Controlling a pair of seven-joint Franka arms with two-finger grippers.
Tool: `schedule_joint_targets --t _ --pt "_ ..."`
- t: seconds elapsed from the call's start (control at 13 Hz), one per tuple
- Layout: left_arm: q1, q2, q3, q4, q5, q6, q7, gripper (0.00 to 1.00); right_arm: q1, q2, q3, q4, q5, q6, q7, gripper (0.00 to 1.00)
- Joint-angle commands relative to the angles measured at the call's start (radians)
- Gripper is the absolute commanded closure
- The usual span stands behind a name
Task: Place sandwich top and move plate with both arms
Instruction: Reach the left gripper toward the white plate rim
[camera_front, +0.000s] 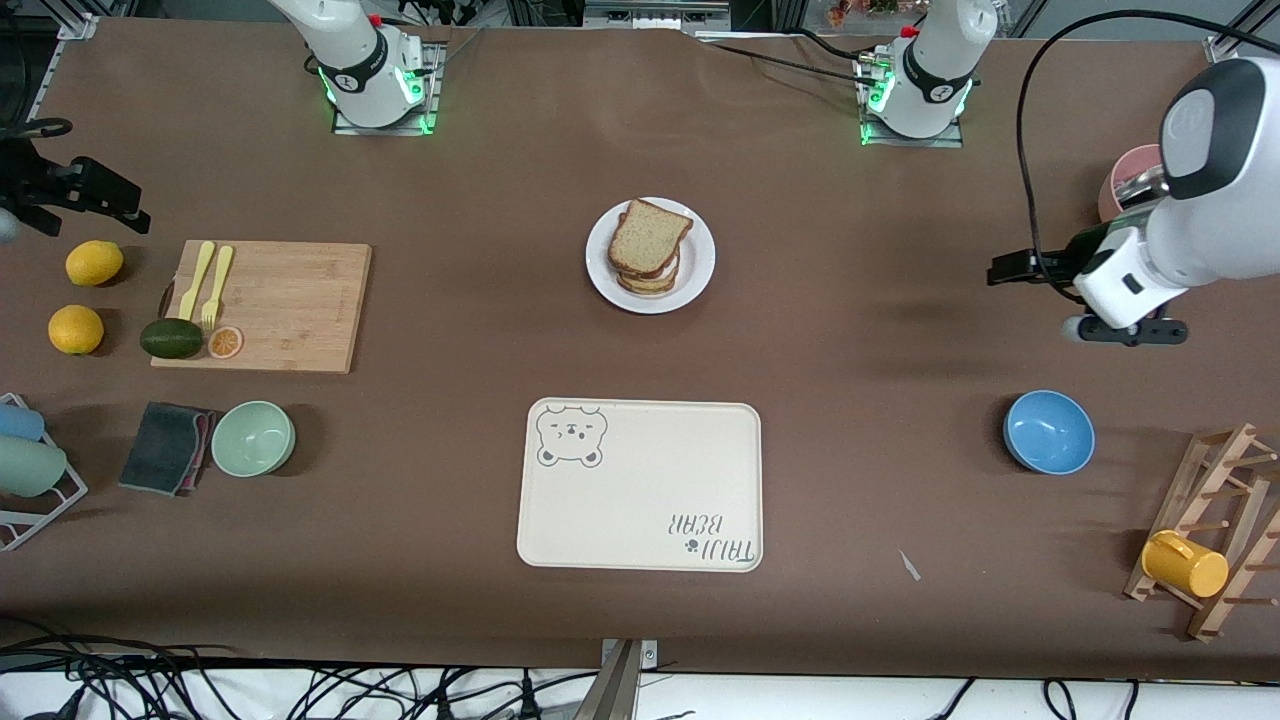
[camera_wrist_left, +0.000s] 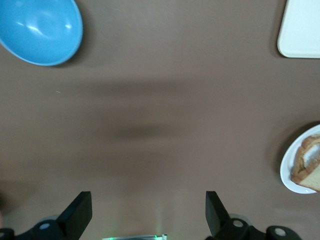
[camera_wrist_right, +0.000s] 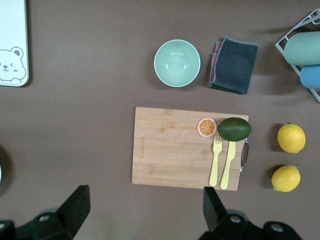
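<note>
The sandwich top (camera_front: 650, 237) caps the stack on the plate (camera_front: 699, 268). Both hands gape empty — left hand (camera_wrist_left: 149, 212) above bare bench (camera_wrist_left: 150, 75), right hand (camera_wrist_right: 145, 207) over the cutting board (camera_wrist_right: 170, 150).

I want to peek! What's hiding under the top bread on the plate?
Under the sandwich top more bread edges and something pale show, on the plate. The filling's middle is covered.

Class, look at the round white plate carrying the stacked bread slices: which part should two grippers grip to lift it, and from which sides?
Probably the bare rim of the round white plate, on both ends: the left gripper from the left arm's end, the right gripper from the right arm's end. The stacked bread slices fill the middle, so only the thin, low rim is free, and paired grips should keep it level.
</note>
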Motion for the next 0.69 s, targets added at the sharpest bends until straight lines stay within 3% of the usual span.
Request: schedule_joint_targets --t 0.0,0.23,0.62 --pt "-0.006 0.012 -0.01 -0.056 -0.094 0.011 0.082 0.0 -0.015 -0.008 0.0 -0.01 0.022 0.043 0.009 0.0" --pt "-0.006 0.012 -0.03 -0.059 -0.151 -0.018 0.286 0.0 -0.013 -0.006 0.0 -0.009 0.022 0.057 0.009 0.0" --pt "0.008 0.119 -0.03 -0.056 -0.384 -0.091 0.294 0.0 -0.012 -0.006 0.006 -0.009 0.021 0.055 0.009 0.0"
